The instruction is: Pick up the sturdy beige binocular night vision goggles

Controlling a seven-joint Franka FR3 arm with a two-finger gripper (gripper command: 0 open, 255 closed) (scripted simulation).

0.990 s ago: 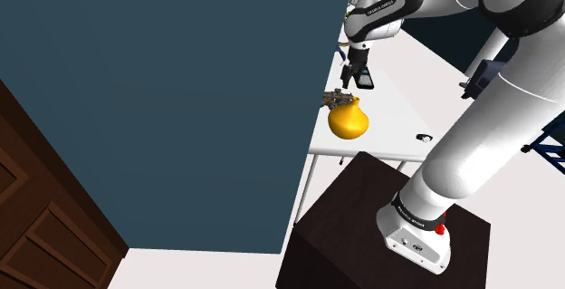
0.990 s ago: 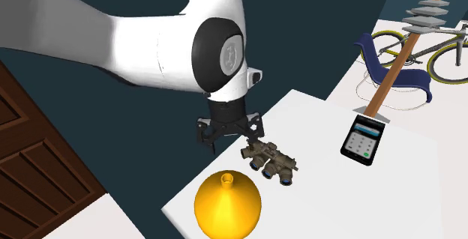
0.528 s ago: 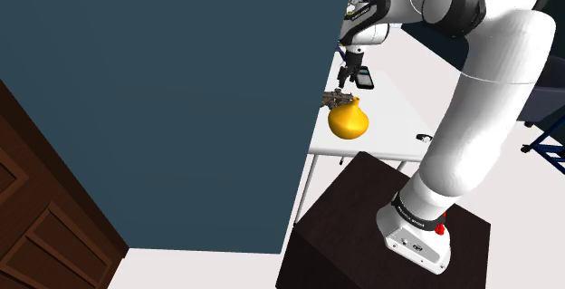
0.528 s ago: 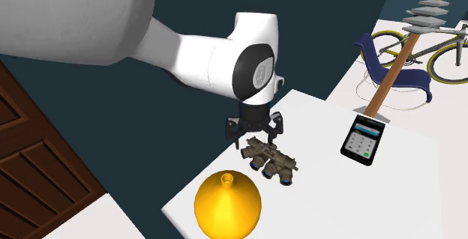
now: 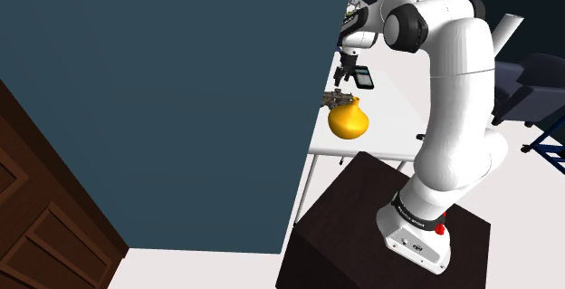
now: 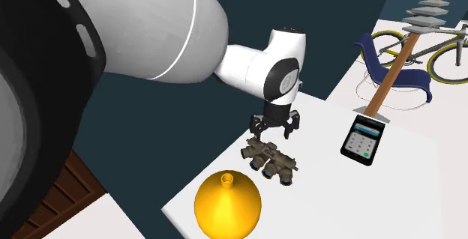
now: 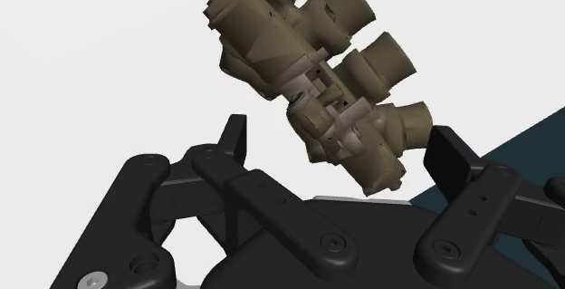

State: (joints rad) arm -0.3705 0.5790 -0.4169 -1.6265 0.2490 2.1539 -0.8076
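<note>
One white worktop (image 5: 398, 129), shoulder view: it carries a yellow round-bodied vase (image 5: 349, 121) at the corner beside the teal wall (image 5: 181, 106). The night vision goggles (image 5: 336, 97) lie just behind the vase, partly hidden by it. A dark keypad device (image 5: 363, 78) lies farther along. The black gripper (image 5: 348, 64) hangs above the goggles, apart from them. A dark box stand (image 5: 362, 233) sits at the lower right and a brown panelled door (image 5: 36, 233) at the lower left.

Second exterior view: the goggles (image 6: 268, 160) are tan-brown, with several short lens tubes and bluish glass. They lie on the worktop (image 6: 322, 200) between the vase (image 6: 228, 204) and the gripper (image 6: 274, 129). The gripper is spread wide, just above the goggles' far end, with a gap under the fingertips. The keypad device (image 6: 361, 139) lies well apart, toward this view's right. Beyond the worktop are a blue chair (image 6: 394, 69) and a bicycle (image 6: 427, 50).

Wrist view: the goggles (image 7: 308, 70) lie aslant on the white worktop (image 7: 90, 61). One end reaches into the gap between the two black fingers (image 7: 234, 140). The fingers stand apart and neither clasps the goggles, so the gripper holds nothing.
</note>
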